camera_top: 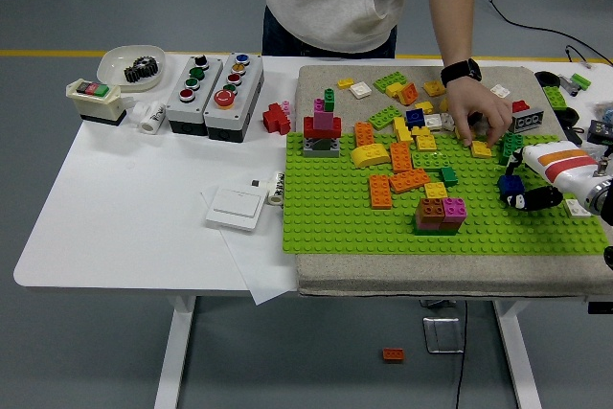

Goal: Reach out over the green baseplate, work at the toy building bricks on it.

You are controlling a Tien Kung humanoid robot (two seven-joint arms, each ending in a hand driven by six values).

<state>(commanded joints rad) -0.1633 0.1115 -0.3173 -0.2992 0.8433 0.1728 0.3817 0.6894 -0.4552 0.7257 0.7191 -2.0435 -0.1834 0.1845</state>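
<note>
My right hand (525, 193) sits low at the right edge of the green baseplate (326, 222), black fingers curled by a blue brick (510, 183); whether they grip it I cannot tell. My wrist is cut off by the frame. Just beyond, a person's hand (476, 114) covers loose bricks (407, 122). The baseplate's near strip lies bare.

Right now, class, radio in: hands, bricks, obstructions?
Right hand at blue brick on green baseplate; grip unclear. Left arm unseen. Person's hand among loose bricks nearby.
</note>
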